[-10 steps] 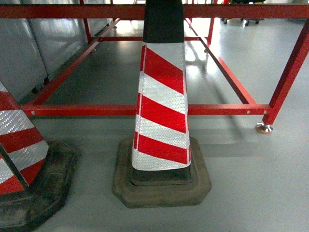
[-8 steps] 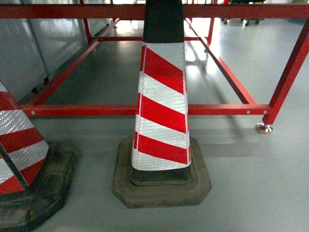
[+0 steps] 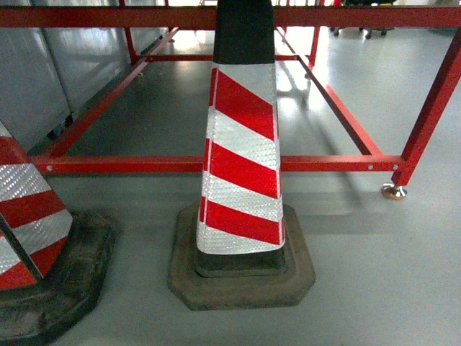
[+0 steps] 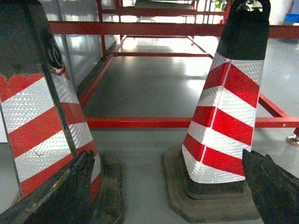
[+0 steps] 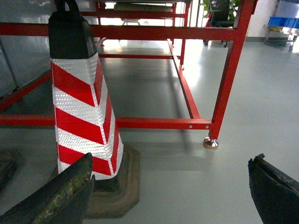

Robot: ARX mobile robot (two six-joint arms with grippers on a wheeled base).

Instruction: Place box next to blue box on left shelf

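Head view: red-and-white striped traffic cone (image 3: 243, 155) dead centre, sitting on its dark rubber base (image 3: 241, 277), filling most of the frame. Black tip is cropped by the top edge. Second cone (image 3: 29, 223) at the left edge, only partly in frame.

Behind both cones: red tubular frame (image 3: 338, 163), low rail running across just behind the centre cone, a foot pad (image 3: 394, 192) at its right corner. Grey floor (image 3: 389, 274) all around, grey panels (image 3: 43, 72) rear left.

Left gripper (image 4: 163, 186): fingers (image 4: 56, 193) spread wide, nothing held. The two cones stand ahead of it, left cone close to the left finger.

Right gripper (image 5: 170, 196): fingers (image 5: 275, 191) also wide apart, nothing held. Centre cone just beyond the left finger; frame leg ahead.

The box doesn't show in any view, so its heading and long axis can't be read. Neither does the roller rack of the left shelf. Something blue (image 5: 286, 21) at far top right of the right wrist view, too small and cropped to identify.
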